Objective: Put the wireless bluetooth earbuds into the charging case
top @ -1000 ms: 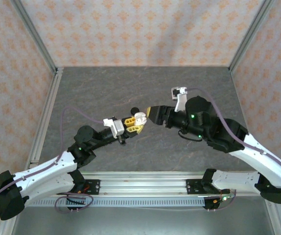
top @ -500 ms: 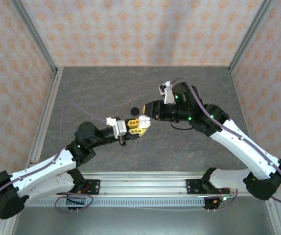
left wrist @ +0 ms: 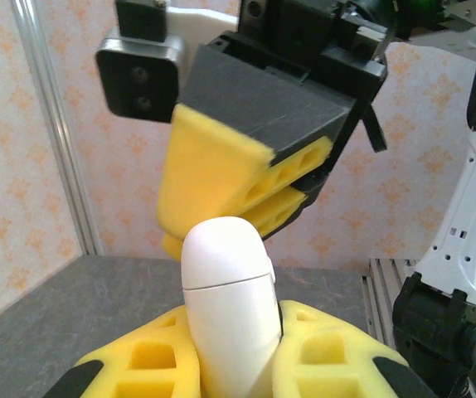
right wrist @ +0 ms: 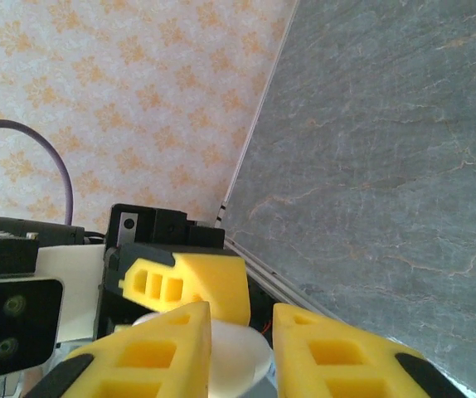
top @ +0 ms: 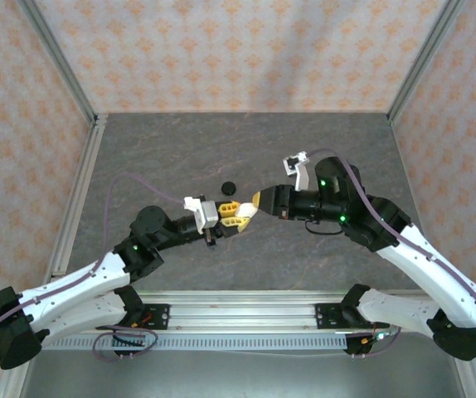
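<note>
Gripping the closed white case [left wrist: 225, 319], left hand [left wrist: 236, 358] offers it; right hand [right wrist: 240, 332], parted just beyond, should back away.

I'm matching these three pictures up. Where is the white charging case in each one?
Top external: white charging case at centre, at the left gripper's tip.
Left wrist: bottom centre, upright between that gripper's yellow fingers.
Right wrist: bottom edge, between the right gripper's fingers.
Shared landmark: the grey table.
</note>
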`<state>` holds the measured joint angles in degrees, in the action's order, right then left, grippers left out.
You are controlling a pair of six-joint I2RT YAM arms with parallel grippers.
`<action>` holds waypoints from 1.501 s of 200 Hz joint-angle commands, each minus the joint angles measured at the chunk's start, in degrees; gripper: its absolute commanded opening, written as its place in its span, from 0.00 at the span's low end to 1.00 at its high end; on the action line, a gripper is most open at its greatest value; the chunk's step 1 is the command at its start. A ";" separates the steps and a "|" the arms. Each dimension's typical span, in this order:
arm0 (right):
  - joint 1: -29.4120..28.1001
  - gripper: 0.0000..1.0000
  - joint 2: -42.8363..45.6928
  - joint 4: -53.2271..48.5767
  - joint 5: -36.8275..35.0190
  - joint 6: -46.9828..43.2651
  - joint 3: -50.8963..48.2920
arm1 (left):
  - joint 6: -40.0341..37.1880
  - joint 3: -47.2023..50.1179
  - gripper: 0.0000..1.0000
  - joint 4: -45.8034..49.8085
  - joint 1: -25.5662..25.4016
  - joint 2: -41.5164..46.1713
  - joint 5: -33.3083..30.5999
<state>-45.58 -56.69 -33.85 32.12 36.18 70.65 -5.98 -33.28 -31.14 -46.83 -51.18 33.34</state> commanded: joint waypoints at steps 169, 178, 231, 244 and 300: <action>4.32 0.93 3.14 -14.13 -47.61 -12.39 -14.54 | 24.88 -12.37 0.07 32.08 5.57 -27.61 -14.48; 6.05 0.96 3.24 -12.61 -48.97 -12.53 -16.75 | 26.56 -11.56 0.08 31.69 5.37 -29.20 -14.99; 17.20 0.99 -0.84 -3.53 -47.16 -14.81 -23.08 | 29.56 -11.76 0.20 34.10 4.47 -37.82 -14.07; 19.13 0.99 -2.02 -1.63 -48.36 -16.31 -23.56 | 28.75 -12.09 0.24 36.44 4.55 -37.56 -15.30; 30.42 0.99 -4.02 6.61 -49.24 -23.81 -26.39 | 22.29 -15.81 0.64 50.57 8.60 -29.63 -22.61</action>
<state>-19.25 -59.92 -32.38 -14.85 17.21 45.54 19.77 -45.43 10.87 -40.91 -85.93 15.92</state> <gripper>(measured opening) 0.994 0.559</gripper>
